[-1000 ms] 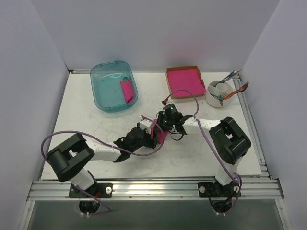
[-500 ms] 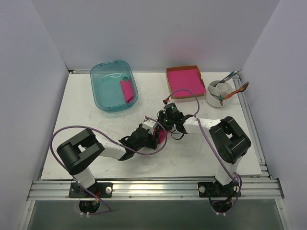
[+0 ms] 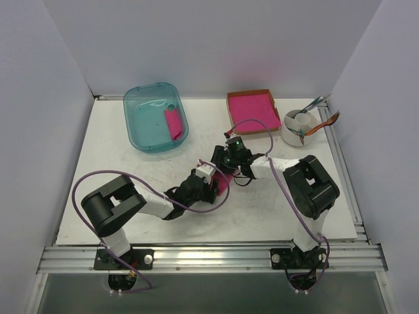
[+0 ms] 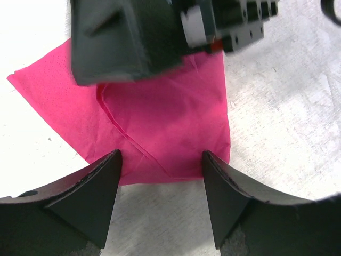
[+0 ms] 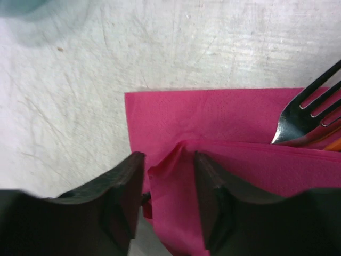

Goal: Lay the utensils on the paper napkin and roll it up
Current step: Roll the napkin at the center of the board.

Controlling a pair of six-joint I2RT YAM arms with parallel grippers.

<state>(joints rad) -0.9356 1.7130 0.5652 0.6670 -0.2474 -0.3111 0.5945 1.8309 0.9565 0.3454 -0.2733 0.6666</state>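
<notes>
The magenta paper napkin point(image 3: 222, 184) lies mid-table, partly folded over. In the right wrist view the napkin point(image 5: 213, 120) has a folded flap covering the utensils. The silver fork point(image 5: 302, 116) sticks out at the right, with a sliver of the orange spoon point(image 5: 333, 144) under it. My right gripper point(image 5: 168, 178) is partly open, its jaws either side of the flap's raised corner. My left gripper point(image 4: 161, 173) is open and empty, low over the table at the napkin's point(image 4: 170, 122) near edge. In the top view the left gripper point(image 3: 209, 184) and the right gripper point(image 3: 223, 169) meet over the napkin.
A teal tub point(image 3: 139, 131) at the back left holds a rolled pink napkin point(image 3: 173, 123). A cardboard box of pink sheets point(image 3: 252, 108) stands at the back. A white cup point(image 3: 292, 134) with teal-handled cutlery is at the back right. The right gripper's body point(image 4: 133, 37) looms over the napkin's far side.
My left arm has lowered its gripper slightly at the napkin's edge. My right wrist has shifted slightly away from the bases.
</notes>
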